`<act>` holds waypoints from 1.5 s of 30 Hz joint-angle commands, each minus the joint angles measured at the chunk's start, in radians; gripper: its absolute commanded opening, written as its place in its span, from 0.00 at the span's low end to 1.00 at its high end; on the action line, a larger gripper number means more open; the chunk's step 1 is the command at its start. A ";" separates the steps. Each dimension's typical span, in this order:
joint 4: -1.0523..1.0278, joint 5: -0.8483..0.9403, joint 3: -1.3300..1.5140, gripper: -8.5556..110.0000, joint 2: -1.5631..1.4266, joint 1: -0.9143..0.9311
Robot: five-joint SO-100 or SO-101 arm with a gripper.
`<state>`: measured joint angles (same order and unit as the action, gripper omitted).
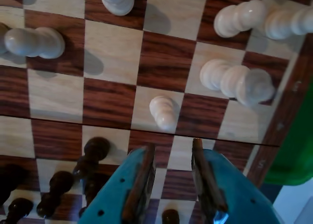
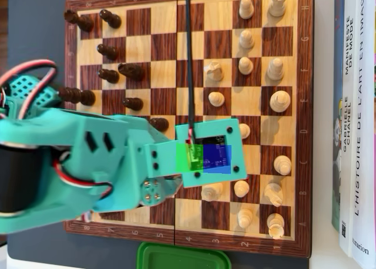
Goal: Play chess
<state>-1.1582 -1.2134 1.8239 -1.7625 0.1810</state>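
Observation:
The wooden chessboard [image 1: 112,53] fills the wrist view. My teal gripper [image 1: 172,145] enters from the bottom edge, its jaws open and empty above the board. A white pawn [image 1: 164,112] stands just ahead of the fingertips. The top of a dark piece [image 1: 170,216] shows low between the jaws at the bottom edge. Dark pieces [image 1: 90,158] cluster to the left of the gripper. In the overhead view my arm [image 2: 117,157] reaches over the board [image 2: 167,46], and the wrist camera mount [image 2: 208,154] hides the jaws. White pieces [image 2: 276,101] stand on the right, dark pieces [image 2: 108,75] on the left.
A green lid [image 2: 182,257] lies at the board's near edge in the overhead view and shows at the right of the wrist view [image 1: 293,150]. Books [image 2: 355,116] stand along the right side. More white pieces [image 1: 237,79] stand to the right ahead of the gripper.

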 commanded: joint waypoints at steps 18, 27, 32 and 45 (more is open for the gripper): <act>0.232 -0.089 0.187 0.18 -0.485 -0.038; 0.569 -0.169 0.443 0.18 -0.765 -0.100; 0.842 -0.255 0.615 0.18 -0.900 -0.143; 1.416 -0.276 0.946 0.18 -1.226 -0.149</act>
<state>0.1825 -1.4818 2.7443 -2.9314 0.0322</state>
